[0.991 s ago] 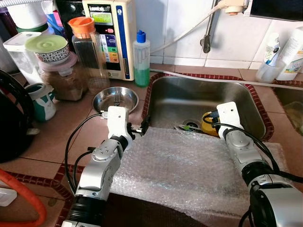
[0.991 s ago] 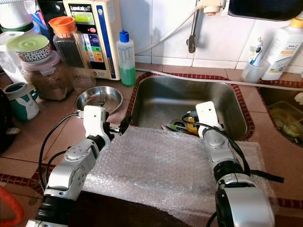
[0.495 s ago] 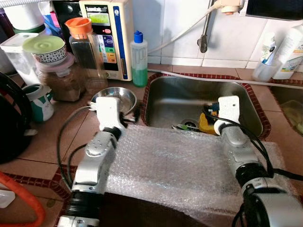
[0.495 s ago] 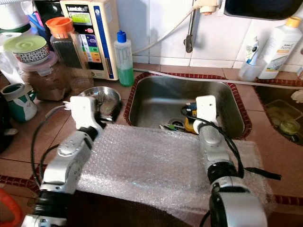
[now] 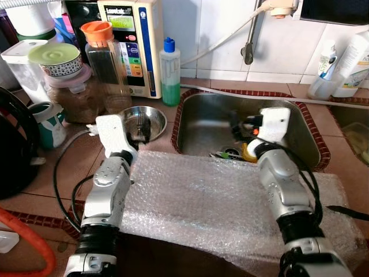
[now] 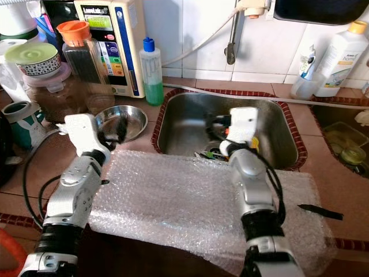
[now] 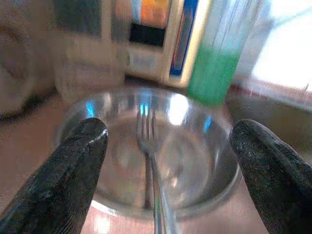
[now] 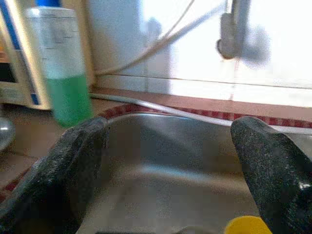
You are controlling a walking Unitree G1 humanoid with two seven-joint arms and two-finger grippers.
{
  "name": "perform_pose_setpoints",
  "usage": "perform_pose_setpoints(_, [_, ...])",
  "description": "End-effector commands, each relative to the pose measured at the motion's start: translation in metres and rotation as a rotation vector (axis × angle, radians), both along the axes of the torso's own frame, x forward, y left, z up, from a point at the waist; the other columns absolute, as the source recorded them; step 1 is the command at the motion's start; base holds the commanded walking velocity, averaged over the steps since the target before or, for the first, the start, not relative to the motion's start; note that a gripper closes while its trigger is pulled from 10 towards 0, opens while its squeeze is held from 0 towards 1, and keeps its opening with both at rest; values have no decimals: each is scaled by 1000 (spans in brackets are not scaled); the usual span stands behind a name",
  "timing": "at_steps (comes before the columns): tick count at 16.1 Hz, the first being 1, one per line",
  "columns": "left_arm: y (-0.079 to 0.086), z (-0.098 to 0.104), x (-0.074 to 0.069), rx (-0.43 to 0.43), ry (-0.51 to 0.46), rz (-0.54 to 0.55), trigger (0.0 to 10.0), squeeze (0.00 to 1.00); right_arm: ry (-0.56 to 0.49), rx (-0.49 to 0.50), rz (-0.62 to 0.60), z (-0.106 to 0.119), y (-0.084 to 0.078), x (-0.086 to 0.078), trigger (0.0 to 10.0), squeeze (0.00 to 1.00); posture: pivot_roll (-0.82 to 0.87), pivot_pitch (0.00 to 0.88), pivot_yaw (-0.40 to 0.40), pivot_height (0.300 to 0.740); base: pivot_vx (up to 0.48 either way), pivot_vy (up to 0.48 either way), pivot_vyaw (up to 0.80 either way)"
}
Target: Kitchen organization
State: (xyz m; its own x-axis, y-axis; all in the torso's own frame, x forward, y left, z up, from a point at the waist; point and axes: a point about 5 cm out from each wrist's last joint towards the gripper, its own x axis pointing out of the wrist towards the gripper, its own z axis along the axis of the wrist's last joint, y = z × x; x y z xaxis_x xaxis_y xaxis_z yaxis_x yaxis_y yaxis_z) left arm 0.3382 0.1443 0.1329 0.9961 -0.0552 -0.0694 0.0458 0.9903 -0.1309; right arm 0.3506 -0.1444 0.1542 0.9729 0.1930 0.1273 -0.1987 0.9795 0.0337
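Apparently the step in hand is an approach to the dishes: from the head views, the left end effector [image 5: 136, 128] is hovering at the near rim of the shallow round stainless-steel bowl [image 5: 154, 117] sitting on the tiled terracotta surface [image 5: 69, 167] just beside the steel sink [image 5: 300, 124], while the right end effector [image 6: 212, 128] is reaching out over that sink, above the yellow object [image 5: 249, 154] lying by the drain. A sheet of clear bubble wrap [image 5: 219, 202] is lying under both arms. The left wrist view is adding what the head views barely resolve: a metal fork [image 7: 148, 161] is resting inside the bowl, framed between widely spread black fingers [image 7: 73, 168], holding nothing. The right wrist view is showing equally wide, empty fingers [image 8: 270, 165] pointing into the basin, with the green-liquid dispenser bottle [image 8: 63, 73] beyond. Next, I judge, the left arm needs lowering and closing on the fork or the bowl's rim.
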Motion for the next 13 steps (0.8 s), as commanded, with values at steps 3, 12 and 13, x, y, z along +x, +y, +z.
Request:
perform_pose_setpoints(3, [0, -2, 10, 52, 52, -18, 10000, 0, -5, 10, 62, 7, 13, -7, 10000, 0, -15, 0, 39, 740, 0, 0, 0])
perform_pose_setpoints(12, [11, -7, 20, 81, 135, 16, 4667, 0, 41, 4, 108, 9, 20, -19, 10000, 0, -25, 0, 41, 740, 0, 0, 0])
perform_pose_setpoints(13, [12, -9, 20, 92, 153, 23, 5333, 0, 43, 8, 117, 10, 20, -19, 10000, 0, -25, 0, 40, 740, 0, 0, 0])
